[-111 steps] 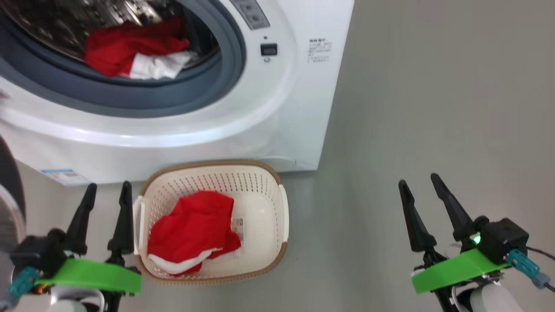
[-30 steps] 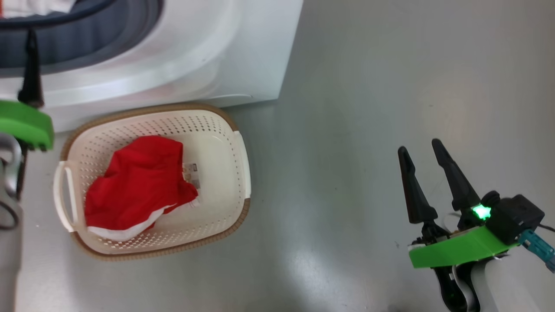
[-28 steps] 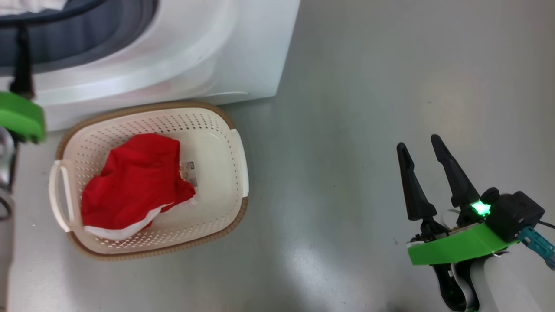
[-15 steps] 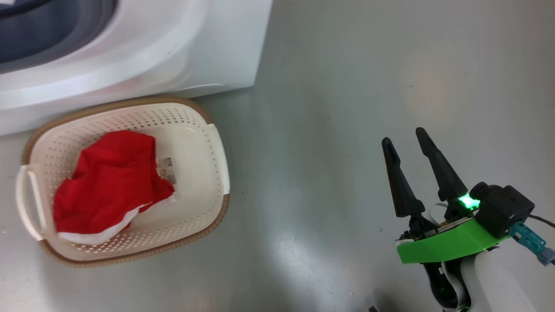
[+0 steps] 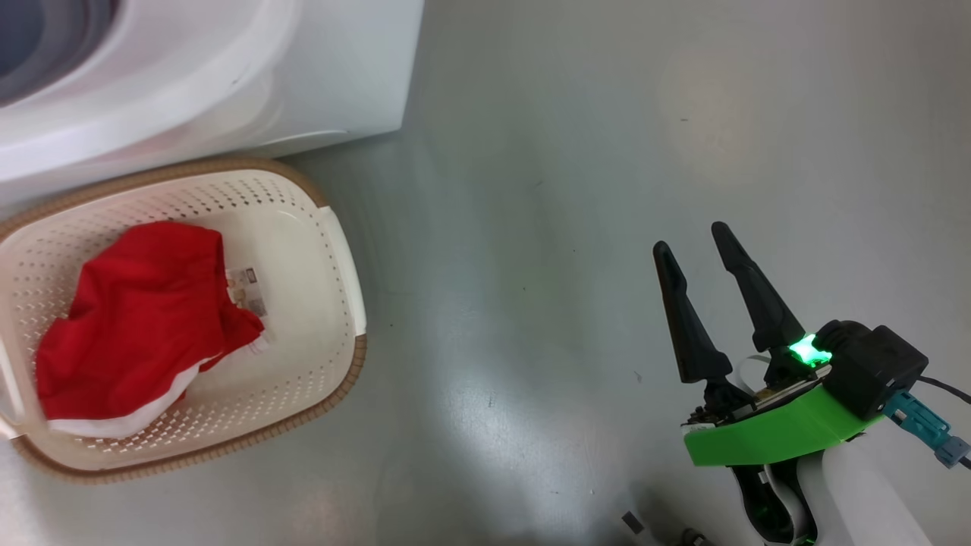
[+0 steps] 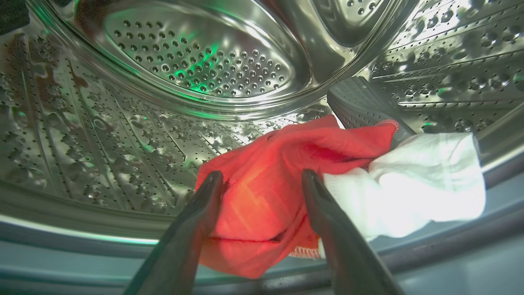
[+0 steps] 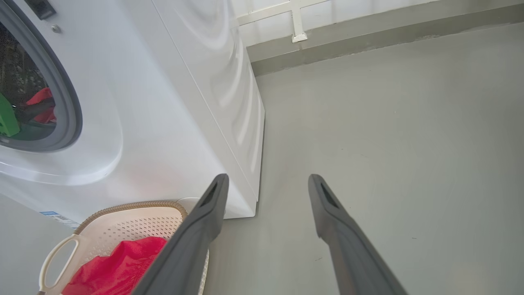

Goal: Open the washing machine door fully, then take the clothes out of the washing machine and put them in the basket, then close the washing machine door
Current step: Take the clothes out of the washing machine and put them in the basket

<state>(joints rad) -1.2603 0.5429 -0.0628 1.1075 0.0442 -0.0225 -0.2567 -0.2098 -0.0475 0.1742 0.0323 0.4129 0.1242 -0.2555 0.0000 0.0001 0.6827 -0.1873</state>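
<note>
Left end effector (image 6: 262,182) gapes wide, empty, aimed at the red clothes (image 6: 282,147) low in the washing machine (image 6: 196,61). We judge a shallow pinch could slip, or trim snag the gasket (image 6: 470,241). Right end effector (image 5: 690,236) open, away from the basket (image 5: 337,250).

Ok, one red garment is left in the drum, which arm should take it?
Left. The left gripper is open, reaching into the drum and aimed at the red-and-white garment, likely needing only to advance and close. The right gripper is open over bare floor, outside the washing machine.
</note>
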